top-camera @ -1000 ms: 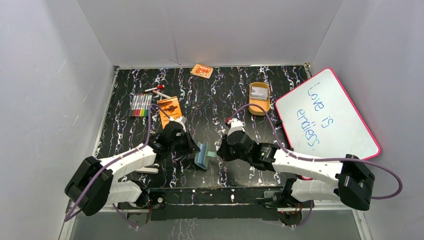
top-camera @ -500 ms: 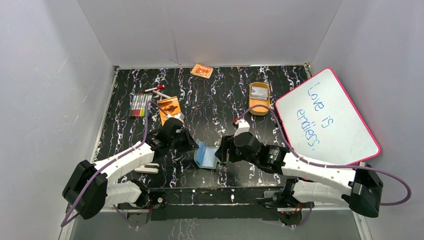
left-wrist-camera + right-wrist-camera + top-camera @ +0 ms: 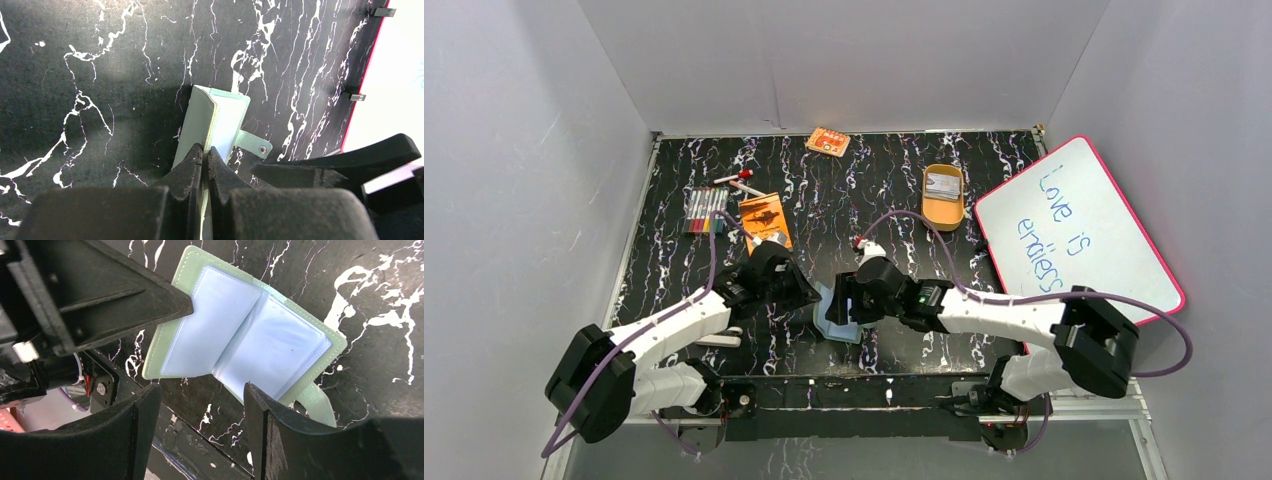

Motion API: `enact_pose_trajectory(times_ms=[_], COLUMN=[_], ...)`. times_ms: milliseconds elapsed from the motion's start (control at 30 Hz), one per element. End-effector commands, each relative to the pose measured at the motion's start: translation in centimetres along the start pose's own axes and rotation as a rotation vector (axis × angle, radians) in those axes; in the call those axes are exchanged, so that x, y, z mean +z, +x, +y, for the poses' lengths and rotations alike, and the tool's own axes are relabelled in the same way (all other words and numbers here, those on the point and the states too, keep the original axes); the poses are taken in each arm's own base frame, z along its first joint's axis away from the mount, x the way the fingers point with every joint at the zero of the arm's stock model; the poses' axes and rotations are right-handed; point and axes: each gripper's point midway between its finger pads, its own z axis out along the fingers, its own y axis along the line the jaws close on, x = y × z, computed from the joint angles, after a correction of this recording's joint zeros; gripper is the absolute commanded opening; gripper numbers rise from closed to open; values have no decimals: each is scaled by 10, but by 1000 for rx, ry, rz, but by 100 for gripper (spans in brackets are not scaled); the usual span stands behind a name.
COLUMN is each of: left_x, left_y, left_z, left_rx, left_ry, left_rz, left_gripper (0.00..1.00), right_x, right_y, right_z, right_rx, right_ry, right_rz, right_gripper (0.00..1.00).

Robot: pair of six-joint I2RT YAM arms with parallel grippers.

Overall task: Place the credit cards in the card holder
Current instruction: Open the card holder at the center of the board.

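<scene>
- Far left, the markers point(image 3: 706, 210) and the orange booklet point(image 3: 764, 218) lie side by side beyond the left arm, clear of the work.
- The left gripper point(image 3: 205, 150) is pressed together on the edge of one sage-green cover of the card holder point(image 3: 220, 120), pinching it so that cover stands tilted up off the table point(image 3: 874, 170).
- The holder sits at the near middle of the table, between the two grippers and opened like a book. Its pale blue sleeves point(image 3: 280, 345) face upward, and its snap tab point(image 3: 315, 405) sticks out on the side away from the left gripper.
- The right gripper point(image 3: 200, 390) is spread and carries nothing. Its jaws hang just over the holder's near edge, one to each side of the fold; we cannot tell whether they touch it.
- We take the pale slab in the tan oval tray point(image 3: 944, 215) to be the credit cards point(image 3: 942, 183), though it is too small to be sure. It lies well apart from the holder, further back and to the right, and the tray's long axis runs near to far.
- The right arm is the nearer one, so we judge the fetch falls to it while the left pins the holder open.
- There is bare table between holder and tray, but the whiteboard point(image 3: 1079, 235) lies just to the tray's right and the right arm's cable point(image 3: 904, 214) loops past its near end, so both crowd the approach.
</scene>
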Motion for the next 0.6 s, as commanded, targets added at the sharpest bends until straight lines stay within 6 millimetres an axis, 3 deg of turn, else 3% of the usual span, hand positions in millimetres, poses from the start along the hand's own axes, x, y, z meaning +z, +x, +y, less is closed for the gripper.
enact_pose_trajectory(times_ms=[0,133,333,567], left_x=[-5,-4,-3,-5], left_y=[2,8,13,14], left_z=[0,11,20,17], left_rx=[-23,-29,-32,-28], left_ry=[20,-1,-17,6], left_rz=[-13,-7,-1,3], left_gripper=[0,0,0,0], right_x=[10,21,31,49], right_y=[-18,-12,-11,-1], right_z=[22,15,26,19], right_rx=[50,69,88,75], right_ry=[-45,-38,-93,-52], right_rz=[-26,-2,11,68], right_gripper=[69,69,71,70])
